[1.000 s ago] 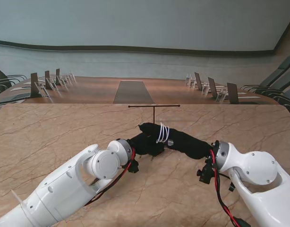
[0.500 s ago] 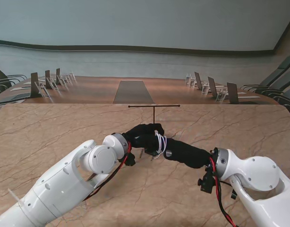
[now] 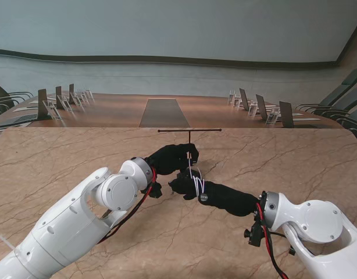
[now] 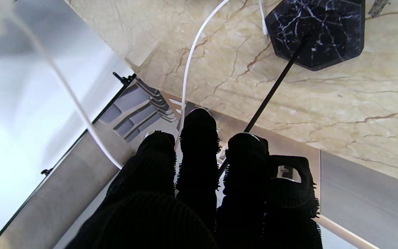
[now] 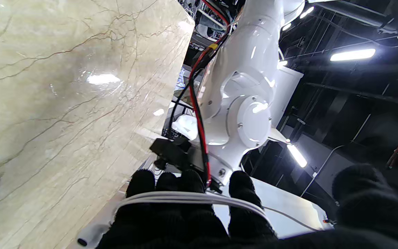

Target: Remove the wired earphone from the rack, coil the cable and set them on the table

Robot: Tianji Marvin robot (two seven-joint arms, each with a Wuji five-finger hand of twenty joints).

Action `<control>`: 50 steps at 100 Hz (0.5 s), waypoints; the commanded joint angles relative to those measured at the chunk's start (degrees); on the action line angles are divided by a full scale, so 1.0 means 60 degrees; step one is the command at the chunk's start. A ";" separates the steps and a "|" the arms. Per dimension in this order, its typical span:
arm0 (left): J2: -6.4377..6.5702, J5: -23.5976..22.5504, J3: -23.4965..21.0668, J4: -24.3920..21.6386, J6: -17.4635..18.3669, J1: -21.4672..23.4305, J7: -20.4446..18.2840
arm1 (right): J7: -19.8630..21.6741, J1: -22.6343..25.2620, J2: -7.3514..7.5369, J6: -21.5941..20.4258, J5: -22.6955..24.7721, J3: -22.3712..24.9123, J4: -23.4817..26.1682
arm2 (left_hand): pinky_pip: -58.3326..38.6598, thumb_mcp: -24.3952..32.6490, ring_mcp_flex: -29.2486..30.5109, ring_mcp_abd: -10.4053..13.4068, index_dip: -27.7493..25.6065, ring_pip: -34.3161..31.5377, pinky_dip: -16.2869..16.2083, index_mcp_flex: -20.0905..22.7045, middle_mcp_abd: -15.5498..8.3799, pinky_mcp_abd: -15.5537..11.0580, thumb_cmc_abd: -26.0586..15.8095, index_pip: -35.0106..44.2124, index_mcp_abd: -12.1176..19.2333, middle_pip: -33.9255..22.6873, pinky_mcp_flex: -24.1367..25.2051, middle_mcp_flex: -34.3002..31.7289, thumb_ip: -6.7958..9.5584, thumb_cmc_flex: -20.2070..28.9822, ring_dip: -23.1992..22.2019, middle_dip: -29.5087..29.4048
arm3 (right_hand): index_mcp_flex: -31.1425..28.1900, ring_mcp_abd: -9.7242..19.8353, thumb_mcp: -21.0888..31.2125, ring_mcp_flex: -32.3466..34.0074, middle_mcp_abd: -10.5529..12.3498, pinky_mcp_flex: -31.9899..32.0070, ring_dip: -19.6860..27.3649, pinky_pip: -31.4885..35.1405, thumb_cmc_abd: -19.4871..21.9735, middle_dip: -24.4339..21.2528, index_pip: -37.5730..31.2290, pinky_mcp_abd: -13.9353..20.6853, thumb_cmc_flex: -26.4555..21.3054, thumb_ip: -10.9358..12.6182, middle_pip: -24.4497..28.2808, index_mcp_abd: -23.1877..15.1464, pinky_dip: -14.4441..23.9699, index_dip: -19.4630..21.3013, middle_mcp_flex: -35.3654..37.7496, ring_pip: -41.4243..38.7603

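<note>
Veined beige marble worktop (image 3: 62, 163), conference room behind; right hand (image 3: 187, 185) wrapped in white cable (image 3: 197, 183), left hand (image 3: 170, 158) pinching strand mid-frame

Stand view overhead, wrist views close, sharing table (image 3: 62, 168)

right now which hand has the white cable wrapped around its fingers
The right hand: white earphone cable loops around its fingers. The left hand only pinches a strand near the rack.
</note>
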State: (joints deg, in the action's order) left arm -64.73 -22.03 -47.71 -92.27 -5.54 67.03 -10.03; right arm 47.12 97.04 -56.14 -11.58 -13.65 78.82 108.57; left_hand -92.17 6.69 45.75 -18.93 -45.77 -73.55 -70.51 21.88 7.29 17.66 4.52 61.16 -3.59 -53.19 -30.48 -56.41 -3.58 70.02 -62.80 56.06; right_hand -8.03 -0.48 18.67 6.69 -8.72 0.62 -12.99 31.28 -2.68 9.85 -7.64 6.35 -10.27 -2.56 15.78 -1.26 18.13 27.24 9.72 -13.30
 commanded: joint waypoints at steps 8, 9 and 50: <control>0.0015 0.0193 -0.0107 -0.0250 0.0112 0.0075 -0.0099 | -0.0101 0.0082 -0.0046 0.0300 0.0209 -0.0034 -0.0278 | -0.0689 0.0083 0.0091 -0.0339 -0.0254 -0.0022 -0.0017 -0.0098 -0.0039 -0.0301 -0.0134 0.0816 0.0256 -0.0359 -0.0184 0.0164 -0.0089 0.0657 0.0020 0.0107 | 0.0150 -0.0043 -0.0199 -0.0007 -0.0049 0.0156 0.0028 0.0136 0.0077 -0.0157 -0.0236 -0.0122 0.0161 -0.0112 -0.0331 -0.0336 -0.0235 -0.0171 -0.0017 0.0156; 0.0017 0.0172 -0.0107 -0.0251 0.0121 0.0074 -0.0099 | -0.0110 0.0075 -0.0047 0.0310 0.0228 -0.0038 -0.0303 | -0.0690 0.0075 0.0101 -0.0335 -0.0251 -0.0023 -0.0016 -0.0098 -0.0036 -0.0303 -0.0131 0.0816 0.0257 -0.0364 -0.0188 0.0150 -0.0092 0.0657 0.0021 0.0108 | 0.0132 -0.0037 -0.0200 -0.0013 -0.0037 0.0153 0.0028 0.0133 0.0075 -0.0157 -0.0256 -0.0125 0.0173 -0.0113 -0.0332 -0.0342 -0.0235 -0.0168 -0.0020 0.0161; 0.0101 -0.0079 -0.0105 -0.0472 0.0247 0.0068 -0.0282 | -0.0566 0.0170 -0.0160 0.0937 0.0712 0.0036 -0.0937 | -0.0692 0.0074 0.0133 -0.0357 -0.0217 -0.0010 0.0025 -0.0094 -0.0026 -0.0274 -0.0095 0.0832 0.0235 -0.0366 -0.0209 0.0102 -0.0100 0.0658 0.0049 0.0094 | 0.0281 0.0102 0.0039 -0.0088 0.0068 0.0175 0.0018 -0.0232 0.0008 -0.0381 -0.0776 -0.0051 0.0336 -0.0158 -0.0885 -0.0371 -0.0083 -0.0517 -0.0057 0.0709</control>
State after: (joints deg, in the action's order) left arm -64.16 -22.56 -48.30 -94.02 -4.30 67.28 -11.28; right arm 43.86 97.56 -56.83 -6.38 -9.68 79.06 103.65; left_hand -92.18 6.69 45.75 -18.94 -45.77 -73.55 -70.37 21.88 7.29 17.66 4.61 61.16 -3.59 -53.19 -30.56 -56.41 -3.58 70.02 -62.74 56.06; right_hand -7.94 -0.56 18.75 6.61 -8.74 1.40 -12.95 30.46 -2.68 8.45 -11.16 6.46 -10.22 -2.56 11.58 -1.27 17.57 24.76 9.72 -10.21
